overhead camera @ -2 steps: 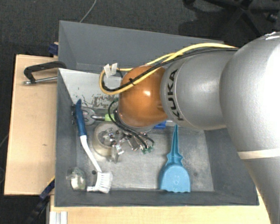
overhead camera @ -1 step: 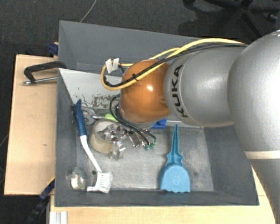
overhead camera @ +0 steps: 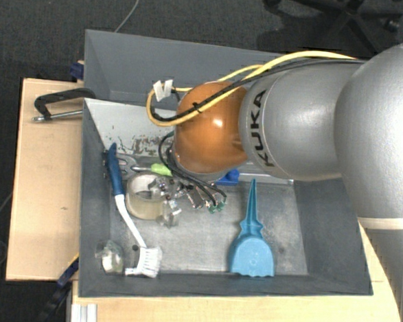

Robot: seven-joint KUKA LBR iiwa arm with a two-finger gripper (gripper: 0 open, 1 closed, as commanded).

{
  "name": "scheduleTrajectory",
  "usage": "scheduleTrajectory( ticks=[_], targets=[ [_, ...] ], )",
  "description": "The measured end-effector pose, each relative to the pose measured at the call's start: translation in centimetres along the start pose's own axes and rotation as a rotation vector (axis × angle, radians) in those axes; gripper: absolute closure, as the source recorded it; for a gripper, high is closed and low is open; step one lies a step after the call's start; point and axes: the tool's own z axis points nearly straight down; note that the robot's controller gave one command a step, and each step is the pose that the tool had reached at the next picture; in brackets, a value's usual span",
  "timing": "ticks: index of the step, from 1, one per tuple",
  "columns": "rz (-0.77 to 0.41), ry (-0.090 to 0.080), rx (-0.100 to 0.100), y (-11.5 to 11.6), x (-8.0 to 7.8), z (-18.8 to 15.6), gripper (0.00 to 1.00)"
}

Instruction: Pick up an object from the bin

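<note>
Grey metal bin (overhead camera: 331,224) here. Its floor is scuffed and dull, and there are dark smudgy marks on the back wall near the back-left corner. It sits on a pale wood table (overhead camera: 246,315), with dark carpet (overhead camera: 33,14) behind it and the legs of an office chair (overhead camera: 336,11) past the bin's back edge.

The arm (overhead camera: 315,116) comes in over the right rim. It has an orange cover (overhead camera: 210,133) at the wrist and a yellow cable (overhead camera: 263,66) looped over it. The gripper (overhead camera: 174,204) is low in the left-middle of the bin, just beside the right side of a roll of clear tape (overhead camera: 140,199) lying flat on the floor. It's a tangle of metal down there, so I honestly can't tell if the gripper is open or closed, or whether it's touching the roll.

A long brush (overhead camera: 125,217) with a blue-and-white handle runs along the left wall, its white bristles near the front-left corner, next to a small clear knob-like thing (overhead camera: 110,259). A blue scraper (overhead camera: 252,246) lies near the front edge, right of middle and well apart from the gripper. A small green bit (overhead camera: 161,168) pokes out under the orange cover.
</note>
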Motion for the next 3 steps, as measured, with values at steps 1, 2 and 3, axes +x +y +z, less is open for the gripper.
scheduleTrajectory(
  ticks=[1,2,3],
  targets=[
    [0.0,-0.002,0.0,0.0,0.0,-0.9,1.0],
    [0.0,-0.004,0.0,0.0,-0.1,-1.3,1.0],
    [0.0,-0.001,-0.001,0.1,0.0,-2.1,1.0]
  ],
)
